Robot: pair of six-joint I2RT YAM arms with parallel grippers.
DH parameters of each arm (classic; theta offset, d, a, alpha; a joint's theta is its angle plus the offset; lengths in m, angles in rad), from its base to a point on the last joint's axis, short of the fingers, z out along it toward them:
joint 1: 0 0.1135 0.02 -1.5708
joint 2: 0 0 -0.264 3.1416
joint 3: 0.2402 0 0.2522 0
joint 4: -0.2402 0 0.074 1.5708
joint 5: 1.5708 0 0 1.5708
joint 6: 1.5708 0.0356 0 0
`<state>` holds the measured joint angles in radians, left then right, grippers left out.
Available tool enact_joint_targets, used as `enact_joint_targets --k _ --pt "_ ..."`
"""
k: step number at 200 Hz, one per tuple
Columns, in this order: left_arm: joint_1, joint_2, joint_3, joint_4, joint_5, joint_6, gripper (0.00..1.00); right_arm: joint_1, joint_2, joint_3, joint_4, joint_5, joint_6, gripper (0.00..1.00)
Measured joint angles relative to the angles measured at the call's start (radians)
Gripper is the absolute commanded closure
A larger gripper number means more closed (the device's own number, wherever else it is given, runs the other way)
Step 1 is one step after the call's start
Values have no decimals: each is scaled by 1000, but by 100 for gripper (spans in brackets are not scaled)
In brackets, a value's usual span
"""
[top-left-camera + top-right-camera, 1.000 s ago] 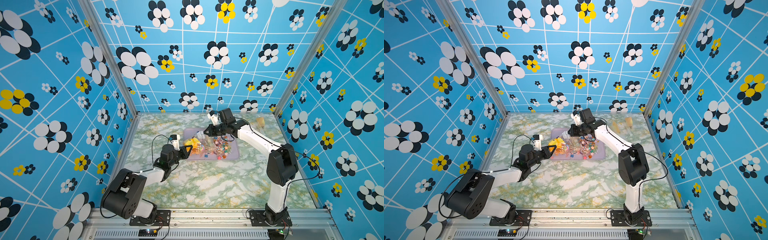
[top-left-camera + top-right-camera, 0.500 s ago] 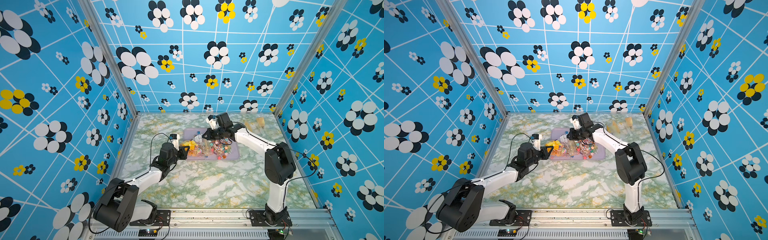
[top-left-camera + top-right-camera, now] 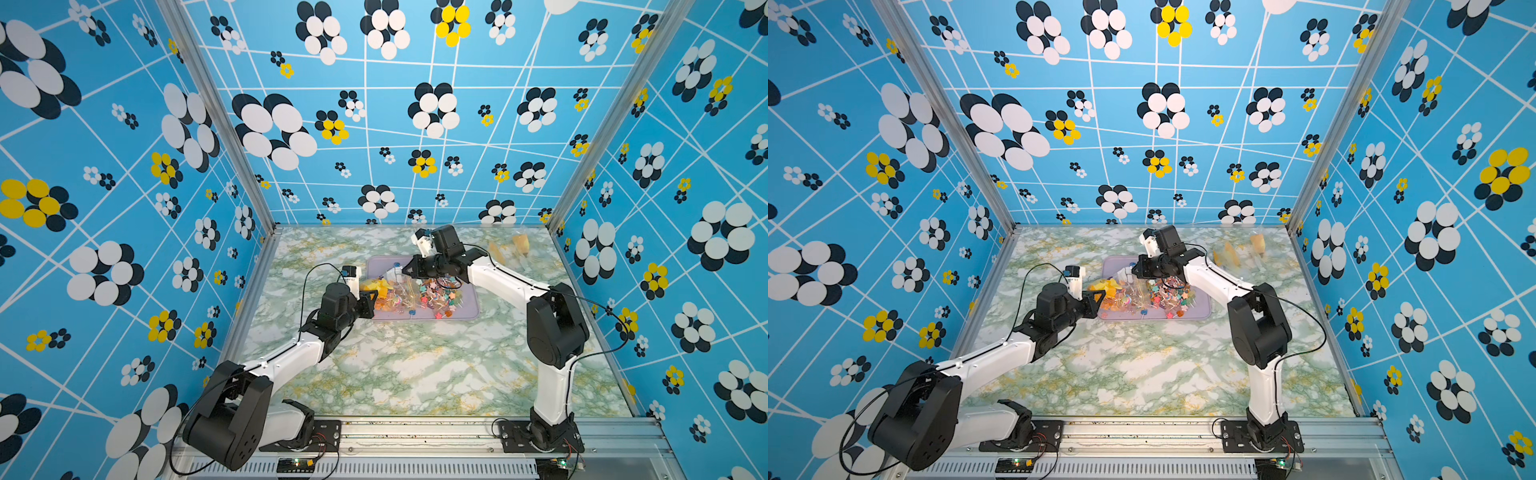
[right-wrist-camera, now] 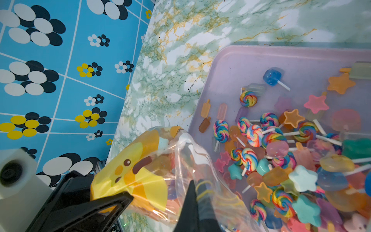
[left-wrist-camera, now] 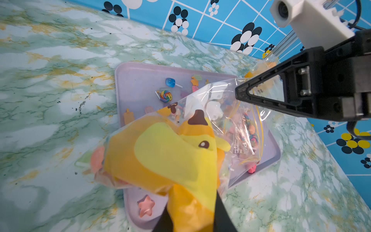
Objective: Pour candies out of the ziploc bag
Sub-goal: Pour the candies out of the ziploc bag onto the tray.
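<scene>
Although the blue walls with their black, white and yellow flowers crowd both top views, I can read the surface well: green-and-white marble print with yellow veins, walled on three sides, with an aluminium rail along the near edge. A lavender tray lies toward the far edge, roughly midway between the side edges, and loose candies cover much of it. The ziploc bag hangs over the tray's left end, strung between my left gripper and right gripper. Other clear bags lie near the far right corner, well apart from the tray.

From the left wrist camera, my left jaws are clamped on the bag's yellow printed end, which carries a cartoon face. The clear plastic stretches to the right gripper, pinched closed on it. A blue lollipop and a pink star lie on the tray.

From the right wrist camera, the right jaws grip the bag's zip edge with its yellow lines. Orange sweets show inside the bag. Swirl lollipops and stars are heaped on the tray, and dark specks dot the marble beside its corner.
</scene>
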<state>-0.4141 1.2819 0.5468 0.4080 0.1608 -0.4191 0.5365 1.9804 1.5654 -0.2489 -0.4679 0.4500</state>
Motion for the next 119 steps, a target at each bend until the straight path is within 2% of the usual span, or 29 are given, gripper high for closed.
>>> enact_joint_targets --k 35,119 --pt "-39 -32 24 -44 -54 55 100 0 8 0 27 -14 12 100" --pt "-57 -54 58 -96 -118 139 100 0 35 0 80 -31 38 100"
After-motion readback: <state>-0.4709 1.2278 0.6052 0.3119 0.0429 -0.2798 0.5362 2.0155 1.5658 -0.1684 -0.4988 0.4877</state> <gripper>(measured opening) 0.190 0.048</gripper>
